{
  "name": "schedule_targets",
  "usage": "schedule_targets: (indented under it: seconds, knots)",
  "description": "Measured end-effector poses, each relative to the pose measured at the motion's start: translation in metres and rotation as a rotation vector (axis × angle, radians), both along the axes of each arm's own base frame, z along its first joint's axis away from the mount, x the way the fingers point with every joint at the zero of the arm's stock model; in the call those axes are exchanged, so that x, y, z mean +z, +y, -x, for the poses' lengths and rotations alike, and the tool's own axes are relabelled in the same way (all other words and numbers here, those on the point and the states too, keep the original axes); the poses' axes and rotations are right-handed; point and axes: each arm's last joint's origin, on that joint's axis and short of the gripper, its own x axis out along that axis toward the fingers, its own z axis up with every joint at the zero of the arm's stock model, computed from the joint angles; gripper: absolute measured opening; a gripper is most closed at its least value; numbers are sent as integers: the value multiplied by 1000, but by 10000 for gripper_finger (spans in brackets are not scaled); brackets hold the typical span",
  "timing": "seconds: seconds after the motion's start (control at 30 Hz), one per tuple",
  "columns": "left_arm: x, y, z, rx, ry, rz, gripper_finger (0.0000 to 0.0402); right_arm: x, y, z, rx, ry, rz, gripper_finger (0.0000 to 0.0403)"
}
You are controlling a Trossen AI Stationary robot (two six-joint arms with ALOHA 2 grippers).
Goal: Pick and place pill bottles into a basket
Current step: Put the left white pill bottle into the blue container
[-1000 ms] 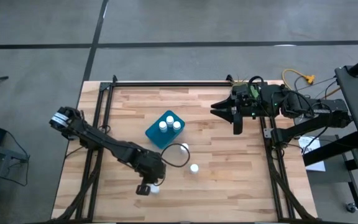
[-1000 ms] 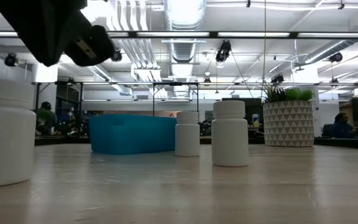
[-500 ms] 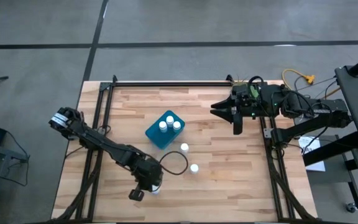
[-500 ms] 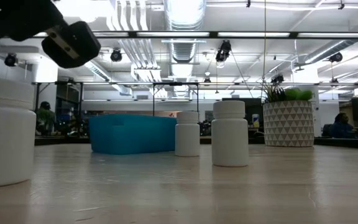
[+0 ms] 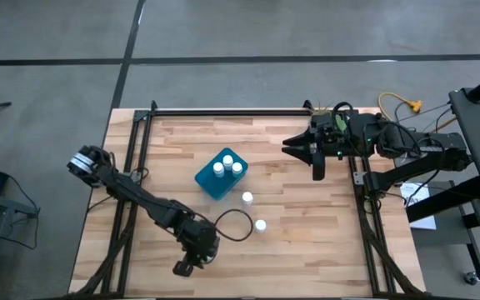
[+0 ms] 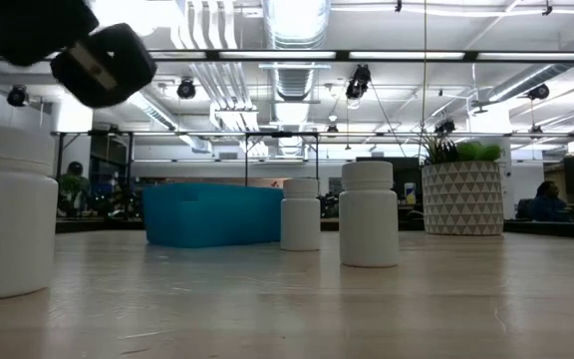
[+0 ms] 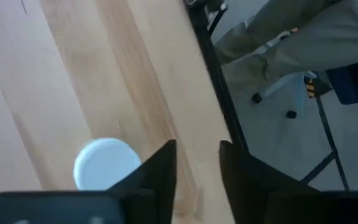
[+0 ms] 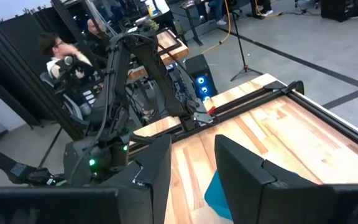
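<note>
Now, from overhead: the light wooden slatted table (image 5: 307,250) carries the small teal-blue rectangular plastic basket (image 5: 210,182) near its centre, with three small white cylindrical pill bottles (image 5: 227,167) standing inside. Two more white bottles stand loose on the wood, the nearer one (image 5: 247,197) just off the basket at about 4 o'clock, the other (image 5: 260,225) farther out the same way. The left gripper (image 5: 197,262) sits low over the front of the table, at 6 o'clock from the basket and well apart from it. The right gripper (image 5: 290,148) waits off at 2 o'clock from the basket.

Down at table height: a big white bottle (image 6: 10,211) looms close at 9 o'clock, with the dark left arm above it. The basket sits behind, two bottles stand at centre, and a white patterned plant pot with green leaves (image 6: 462,197) is at 3 o'clock.

Left wrist camera: two dark fingers (image 7: 159,171) stand a little apart with nothing between them; a white round cap (image 7: 104,165) lies just beside one finger, outside the gap.

Right wrist camera: fingers (image 8: 157,163) parted, empty, a corner of the basket showing between them, and a seated person (image 8: 64,62) beyond the table.
</note>
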Motion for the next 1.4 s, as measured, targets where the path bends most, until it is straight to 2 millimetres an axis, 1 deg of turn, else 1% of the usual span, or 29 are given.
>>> schedule_targets:
  seconds: [0.17,0.27,0.33,0.47,0.53,0.67,0.77,0.87,0.93,1.0,1.13,1.2,1.4]
  knots:
    - [-16,0,-1,8,37,-38,150,-1,0,0,0,2,0,118]
    - [-26,3,-4,20,68,-64,163,-1,0,0,0,2,0,118]
    - [-28,5,-6,34,67,-73,167,-1,0,0,0,2,0,118]
    - [-28,10,-8,53,67,-75,169,-1,0,0,0,2,1,115]
    - [-25,13,-8,65,59,-70,169,-1,0,0,0,2,1,114]
    - [-11,17,-7,77,24,-48,169,-1,0,0,1,2,1,114]
    - [6,18,-7,104,-49,-50,169,-1,0,0,1,3,5,112]
    - [14,22,-5,167,-111,-119,169,-1,0,0,2,4,8,109]
    - [13,26,-4,206,-116,-187,169,-1,0,0,2,4,9,109]
    - [12,28,-3,223,-116,-219,169,-1,0,0,3,4,12,110]
    - [-2,27,-3,184,-51,-275,169,-1,0,0,2,4,12,113]
    - [-5,27,-3,171,-43,-287,169,-1,0,0,2,4,12,113]
    - [-7,28,-6,189,-56,-304,169,-1,0,0,2,4,11,107]
